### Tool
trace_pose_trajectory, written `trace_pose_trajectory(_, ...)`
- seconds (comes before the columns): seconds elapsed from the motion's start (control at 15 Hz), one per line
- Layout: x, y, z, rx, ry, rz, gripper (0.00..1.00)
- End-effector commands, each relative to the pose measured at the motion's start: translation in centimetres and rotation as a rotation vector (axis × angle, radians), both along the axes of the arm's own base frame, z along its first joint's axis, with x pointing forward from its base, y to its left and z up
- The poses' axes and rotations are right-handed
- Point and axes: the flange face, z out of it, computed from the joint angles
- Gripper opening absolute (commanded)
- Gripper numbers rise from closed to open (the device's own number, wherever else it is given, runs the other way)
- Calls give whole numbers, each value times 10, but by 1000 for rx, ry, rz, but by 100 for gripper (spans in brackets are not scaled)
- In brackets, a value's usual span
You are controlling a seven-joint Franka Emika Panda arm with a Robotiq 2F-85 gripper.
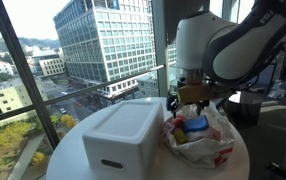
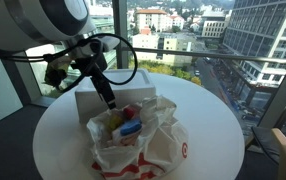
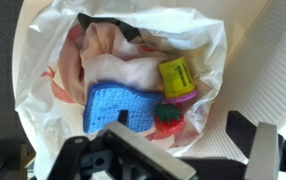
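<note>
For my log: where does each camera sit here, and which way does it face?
Exterior view: above table height, facing the windows across the white box and plastic bag; arm at upper right.
Exterior view: higher, looking down over the round table toward the city; arm at upper left.
Wrist view: straight down into the bag; jaws at the bottom edge.
All three share the bag.

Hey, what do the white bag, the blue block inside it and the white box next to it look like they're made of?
The bag: thin plastic film, slightly glossy; it crinkles and shows red print. The blue block: likely sponge, matte with a finely pitted face. The white box: probably foam or matte plastic; smooth, rounded edges, hard to be sure by looks alone.
</note>
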Motion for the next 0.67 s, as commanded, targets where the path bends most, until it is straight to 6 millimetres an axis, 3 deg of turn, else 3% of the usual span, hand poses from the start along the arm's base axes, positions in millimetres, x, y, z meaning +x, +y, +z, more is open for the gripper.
trace_pose_trajectory(0.0,-3,37,5,33,29,160,100)
trace_pose_trajectory(0.13,3,50,-4,32,63,230,100)
trace_pose_trajectory(0.6,34,68,-47,12,174,355,100)
